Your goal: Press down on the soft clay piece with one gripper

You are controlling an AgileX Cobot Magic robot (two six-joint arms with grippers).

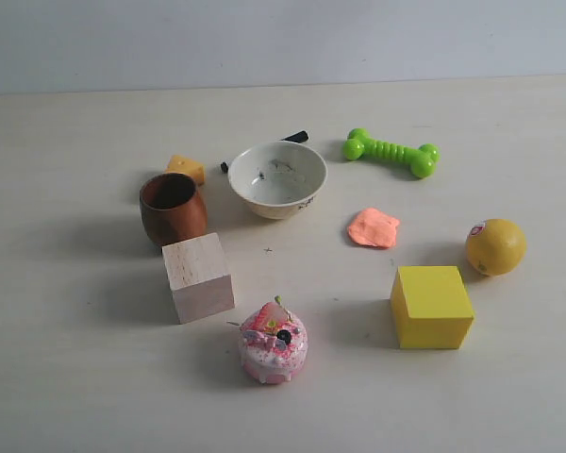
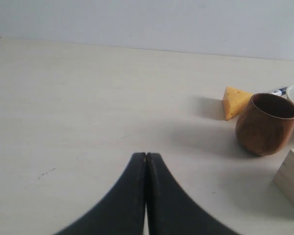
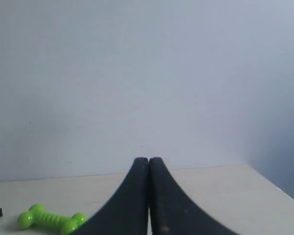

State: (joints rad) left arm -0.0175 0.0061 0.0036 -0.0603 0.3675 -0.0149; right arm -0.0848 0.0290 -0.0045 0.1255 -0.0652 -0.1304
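Observation:
The soft clay piece [image 1: 374,227] is a small flat salmon-orange blob lying on the table right of centre in the exterior view, between the white bowl [image 1: 277,178] and the yellow cube [image 1: 431,306]. Neither arm shows in the exterior view. In the left wrist view my left gripper [image 2: 146,155] is shut with nothing in it, over bare table, well away from the brown wooden cup [image 2: 266,123]. My right gripper [image 3: 148,160] is also shut and empty, pointing toward the back wall. The clay shows in neither wrist view.
A green bone toy [image 1: 391,152] lies at the back right, a yellow ball [image 1: 495,246] at the right. The cheese-like wedge [image 1: 186,168], brown cup [image 1: 172,207], pale wooden block [image 1: 197,276] and pink cake toy [image 1: 274,343] stand left and front of centre.

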